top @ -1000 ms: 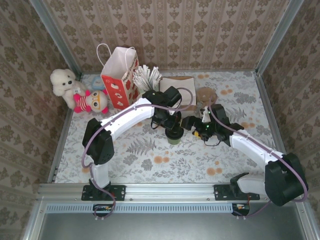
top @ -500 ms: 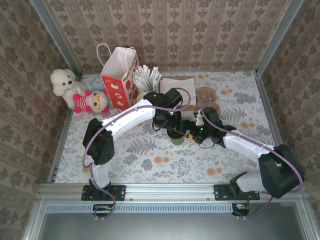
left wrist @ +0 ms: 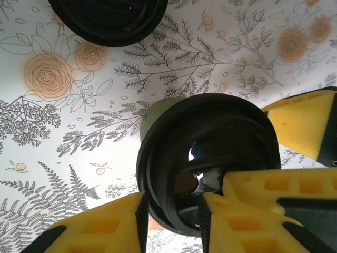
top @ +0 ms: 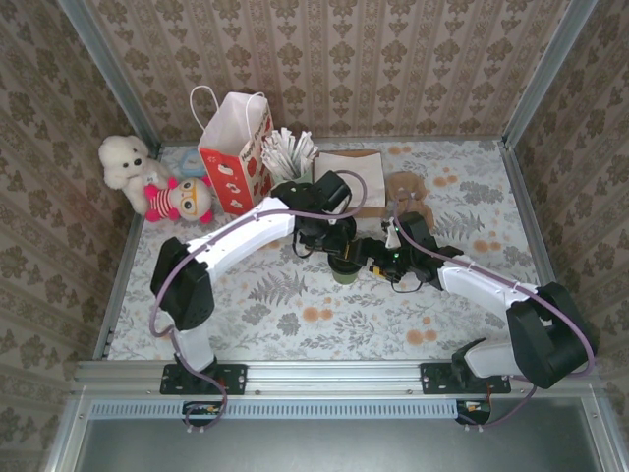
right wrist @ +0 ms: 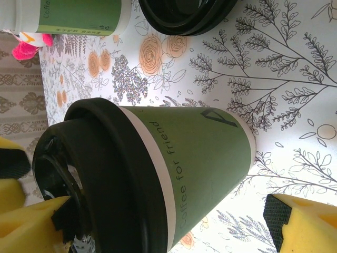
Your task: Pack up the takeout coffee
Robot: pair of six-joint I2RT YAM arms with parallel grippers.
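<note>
Takeout coffee (top: 343, 268) stands upright near the middle of the flowered table (top: 295, 315), and from above we see little of it beyond its green side under the two grippers. Our left wrist view looks straight down on its black lid (left wrist: 210, 137), while the right wrist view gives us its side (right wrist: 195, 163): green paper, a white band under the lid and the print "Coffee for friend". Over the lid, the left gripper (left wrist: 174, 216) has its pads a little apart, above the near rim; we cannot tell if they touch it. From the other side the right gripper (right wrist: 158, 213) is spread wide around the cup, its base-side finger (right wrist: 305, 221) clear of the paper. A loose black lid (left wrist: 110, 21) lies just beyond, and a red-patterned paper bag (top: 236, 152) stands at the back.
</note>
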